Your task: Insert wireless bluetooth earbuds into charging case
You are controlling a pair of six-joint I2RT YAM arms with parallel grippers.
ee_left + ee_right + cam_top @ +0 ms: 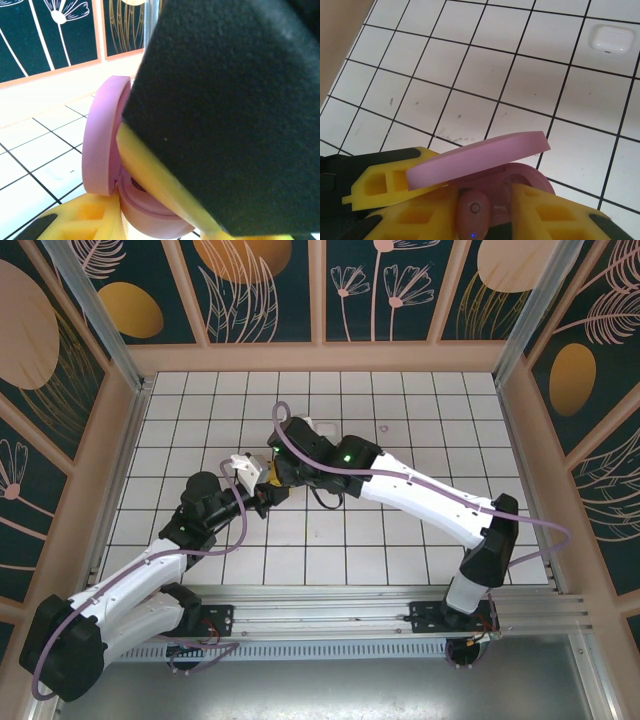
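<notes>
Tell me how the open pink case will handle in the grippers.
The pink case looks like smooth, rounded hard plastic, so it may slip between the yellow fingers. Its lid stands open on a hinge and would probably swing shut if nudged. It looks small next to the fingers, so it is likely light.

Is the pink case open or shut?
Open. The pink case has its lid tilted up, with a pink earbud showing underneath.
</notes>
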